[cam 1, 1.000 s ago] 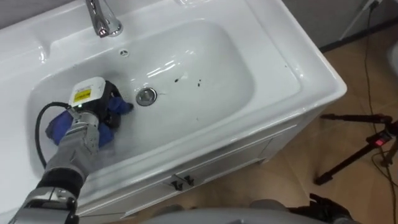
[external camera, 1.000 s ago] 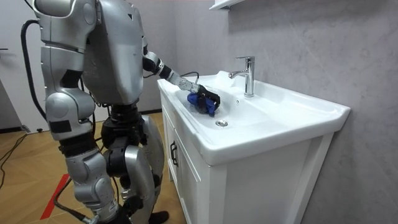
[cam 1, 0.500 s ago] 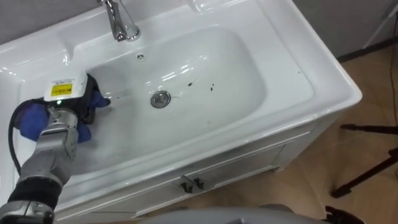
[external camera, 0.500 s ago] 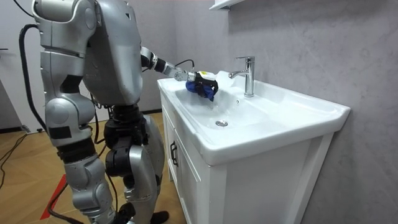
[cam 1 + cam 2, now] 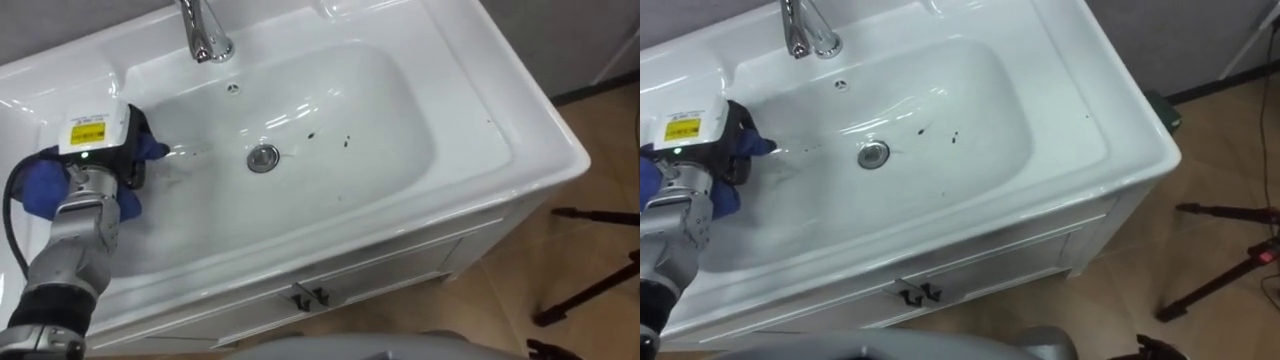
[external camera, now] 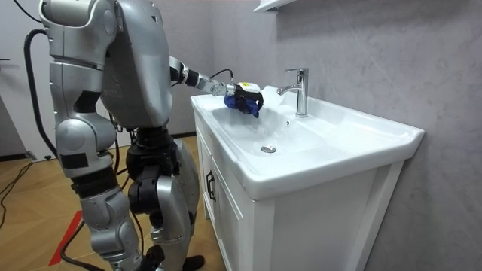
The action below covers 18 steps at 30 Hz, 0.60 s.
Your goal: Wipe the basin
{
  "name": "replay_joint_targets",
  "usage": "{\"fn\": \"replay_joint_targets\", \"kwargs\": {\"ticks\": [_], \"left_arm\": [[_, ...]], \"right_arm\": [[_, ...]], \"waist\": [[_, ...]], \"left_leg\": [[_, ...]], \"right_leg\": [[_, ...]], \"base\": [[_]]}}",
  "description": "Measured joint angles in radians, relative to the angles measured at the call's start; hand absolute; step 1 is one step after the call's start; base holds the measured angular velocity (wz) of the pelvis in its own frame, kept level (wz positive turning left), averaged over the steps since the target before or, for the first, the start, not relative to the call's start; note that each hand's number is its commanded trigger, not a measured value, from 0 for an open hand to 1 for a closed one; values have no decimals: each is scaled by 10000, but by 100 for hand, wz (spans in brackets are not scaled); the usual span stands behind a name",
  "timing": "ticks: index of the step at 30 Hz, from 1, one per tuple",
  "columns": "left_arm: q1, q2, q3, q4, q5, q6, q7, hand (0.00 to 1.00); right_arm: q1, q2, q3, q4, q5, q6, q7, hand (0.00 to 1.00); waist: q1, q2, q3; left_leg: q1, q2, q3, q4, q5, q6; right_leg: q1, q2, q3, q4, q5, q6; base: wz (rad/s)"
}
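Observation:
The white basin (image 5: 480, 90) lies below me, with a metal drain (image 5: 263, 157) in the middle of its bowl and a chrome tap (image 5: 205, 35) at the back. Small dark specks (image 5: 312, 135) mark the bowl just right of the drain. My left hand (image 5: 95, 150) rests against the bowl's left wall, its fingers curled on a blue cloth (image 5: 40, 185) that bulges out to its left. In the room view the left hand (image 6: 245, 96) holds the blue cloth (image 6: 248, 108) at the basin's far end, left of the tap (image 6: 300, 90).
A white cabinet with small dark door handles (image 5: 308, 296) carries the basin. Black tripod legs (image 5: 590, 290) stand on the wooden floor at the right. A grey wall rises behind the tap, with a shelf (image 6: 271, 6) high up.
My left hand has carried the blue cloth from the bowl's floor near the drain up to the left wall. The eye view has shifted as well.

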Motion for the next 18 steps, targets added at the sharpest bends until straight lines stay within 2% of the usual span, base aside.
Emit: {"fn": "replay_joint_targets", "kwargs": {"ticks": [2,6,10,12,13,15,17,18], "left_arm": [[39,0,-1,1,16,0,-1,100],[40,-30,-4,111,-84,25,-1,100],[37,-289,-68,264,-76,166,-2,100],[25,-356,-165,543,-98,200,-16,100],[-132,-426,-284,715,-94,234,-29,100],[-669,-650,-503,1337,-211,235,-31,100],[-1317,-1141,-505,2088,-459,252,68,100],[-1481,-1207,-508,2164,-462,239,98,100]], "right_arm": [[25,1,0,7,-1,1,12,0],[-6,34,0,-1,3,7,5,0],[-107,45,85,7,44,18,-65,0],[-210,51,344,26,87,16,-126,0],[-347,75,498,35,113,8,-138,0],[-676,117,815,226,321,13,-123,0],[-1016,291,883,538,488,17,-106,0],[-1069,330,907,545,542,16,-105,0]], "waist": [[-10,-129,65],[-61,-281,62],[-78,-380,68],[-270,-408,76],[-330,-405,75],[-318,-509,148],[-291,-665,226],[-270,-689,227]], "left_leg": [[46,3,1,1,1,0],[43,10,13,12,0,0],[-103,58,108,70,-1,1],[-363,108,157,229,-5,3],[-630,144,157,367,-4,4],[-874,153,158,400,43,33],[-1208,246,292,601,55,45],[-1312,272,315,681,52,47]], "right_leg": [[42,5,15,-12,-1,-1],[22,3,46,-35,-13,-11],[-191,27,162,114,-14,-15],[-487,9,184,367,-41,-55],[-799,7,204,558,-57,-72],[-1112,-20,206,791,-74,-101],[-1510,2,333,1034,-85,-124],[-1610,16,354,1073,-79,-136]], "base": [[0],[-1],[-7],[-6],[0],[0],[-13],[-16]]}}
